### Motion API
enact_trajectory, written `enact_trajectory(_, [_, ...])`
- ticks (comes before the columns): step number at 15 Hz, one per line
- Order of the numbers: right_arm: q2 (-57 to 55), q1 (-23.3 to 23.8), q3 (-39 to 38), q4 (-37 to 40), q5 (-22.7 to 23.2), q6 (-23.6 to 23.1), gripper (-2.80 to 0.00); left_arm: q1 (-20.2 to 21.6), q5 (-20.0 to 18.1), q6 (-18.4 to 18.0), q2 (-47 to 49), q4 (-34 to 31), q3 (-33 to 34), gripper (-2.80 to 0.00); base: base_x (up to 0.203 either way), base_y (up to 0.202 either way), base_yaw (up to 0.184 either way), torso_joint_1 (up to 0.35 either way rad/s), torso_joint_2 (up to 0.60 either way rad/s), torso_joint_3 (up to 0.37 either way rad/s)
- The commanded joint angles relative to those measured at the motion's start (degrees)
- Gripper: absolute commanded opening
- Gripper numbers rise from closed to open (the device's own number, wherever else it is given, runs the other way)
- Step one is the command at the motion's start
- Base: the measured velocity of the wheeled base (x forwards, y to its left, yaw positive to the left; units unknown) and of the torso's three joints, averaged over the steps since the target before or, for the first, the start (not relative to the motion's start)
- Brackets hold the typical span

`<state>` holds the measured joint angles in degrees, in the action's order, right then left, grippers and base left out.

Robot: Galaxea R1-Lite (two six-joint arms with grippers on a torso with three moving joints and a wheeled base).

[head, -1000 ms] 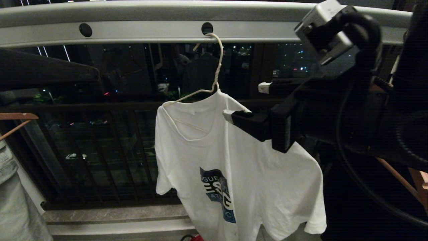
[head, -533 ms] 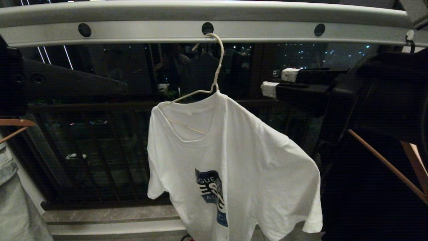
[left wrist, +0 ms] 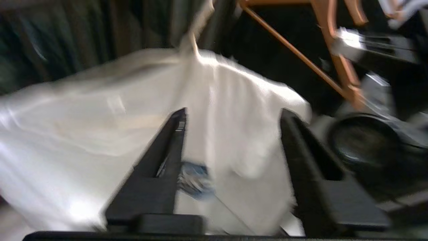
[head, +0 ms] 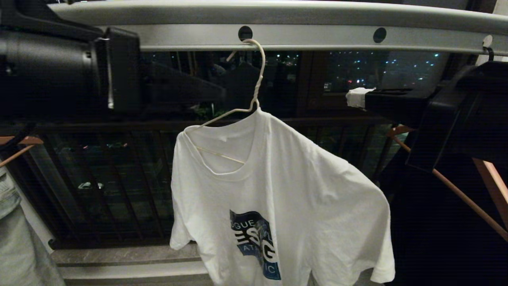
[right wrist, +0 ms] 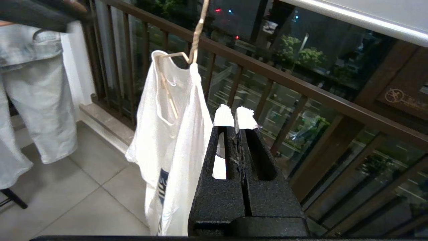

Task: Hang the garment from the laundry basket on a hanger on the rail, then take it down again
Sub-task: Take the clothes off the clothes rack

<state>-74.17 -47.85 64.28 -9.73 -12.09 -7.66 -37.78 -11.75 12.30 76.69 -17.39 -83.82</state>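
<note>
The white T-shirt garment [head: 278, 186] with its blue-and-black logo hangs on the cream wire hanger [head: 257, 83]. The hanger's hook sits in a hole of the grey rail [head: 309, 37]. My left gripper [left wrist: 234, 115] reaches in from the upper left at hanger-neck height. Its jaws are open with nothing between them, and the garment [left wrist: 100, 120] lies beyond the fingers. My right gripper [right wrist: 235, 117] is shut and empty, its white-taped tips [head: 357, 98] well to the right of the hanger's neck and clear of the garment. The laundry basket is out of view.
Brown wooden hangers hang at the left [head: 20, 141] and at the right [head: 456, 190], the right one over a black garment [head: 436, 246]. A pale grey-green garment [head: 16, 238] hangs at far left. Dark balcony railing bars [head: 119, 178] and a stone ledge [head: 131, 258] stand behind.
My right gripper left the garment's shoulder, drew back to the right and shut. The left arm came in from the left toward the hanger and its jaws opened. The garment swung slightly.
</note>
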Motion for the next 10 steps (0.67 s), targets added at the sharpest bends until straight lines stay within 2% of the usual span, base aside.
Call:
enact_trajectory(1, [0.3, 0.4, -0.2, -0.1, 0.0, -0.1, -2.80, -0.8, 3.8, -4.1, 4.8, 1.3, -1.3, 0.00, 0.000, 0.000, 0.000, 0.000, 0.00, 0.000])
enact_trajectory(3, [0.2, 0.6, -0.1, -0.2, 0.0, -0.1, -2.80, -2.2, 6.1, -5.9, 6.9, 1.4, -1.9, 0.00, 0.000, 0.000, 0.000, 0.000, 0.00, 0.000])
enact_trajectory(6, [0.1, 0.7, -0.1, -0.2, 0.0, -0.3, -2.80, -2.4, 6.3, -7.7, 10.3, 3.0, -2.3, 0.00, 0.000, 0.000, 0.000, 0.000, 0.00, 0.000])
enact_trajectory(10, [0.7, 1.8, 0.0, -0.1, 0.0, -0.4, -2.80, -2.4, 6.6, -7.8, 15.5, 15.1, -1.7, 0.00, 0.000, 0.000, 0.000, 0.000, 0.00, 0.000])
